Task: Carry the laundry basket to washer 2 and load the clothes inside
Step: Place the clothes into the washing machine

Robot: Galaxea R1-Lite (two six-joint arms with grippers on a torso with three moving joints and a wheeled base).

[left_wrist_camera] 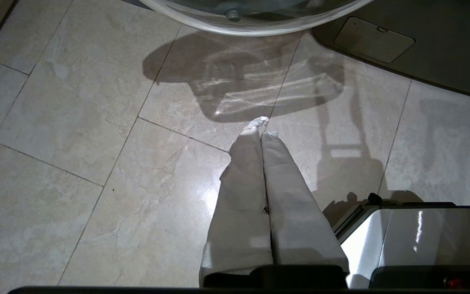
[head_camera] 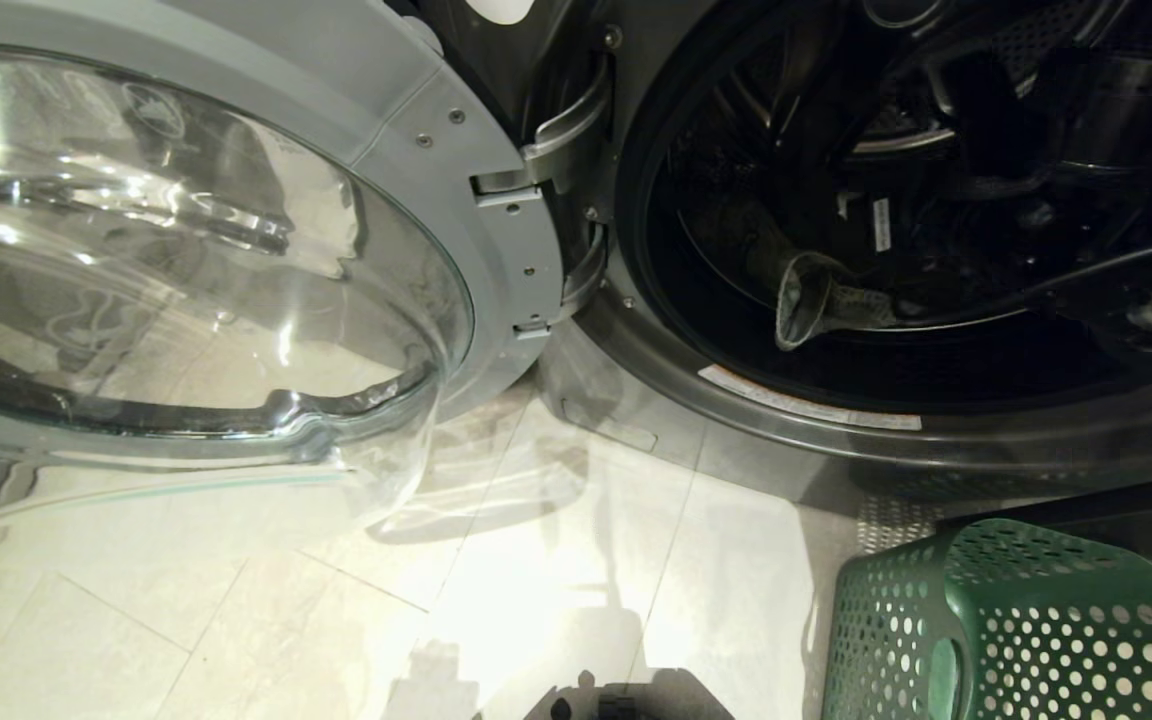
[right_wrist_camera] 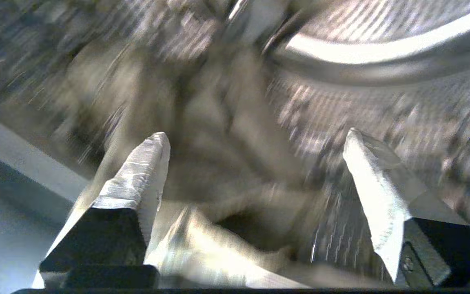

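Our right gripper (right_wrist_camera: 255,163) nearest lens, fingers spread wide, holding nothing; clothes (right_wrist_camera: 218,134) just beyond fingertips, inside washer 2 (head_camera: 836,420) drum. Laundry basket (head_camera: 1016,630) below on floor. Left gripper (left_wrist_camera: 261,130) parked, closed. Risk: sleeve hanging near door lip may slide out.

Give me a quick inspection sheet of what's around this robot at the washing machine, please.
Surface: pale tiled floor, shadows across it.
Job's things: washer with its glass door swung open; a garment lying in the drum; green laundry basket on the floor below the opening.
Clutter: nothing seen.
Grippers: right pincer open inside the drum above cloth, holding nothing; left pincer shut, hanging over the floor.
Cables: dark cable running across the drum opening.
Surroundings: small access flap low on the washer front.
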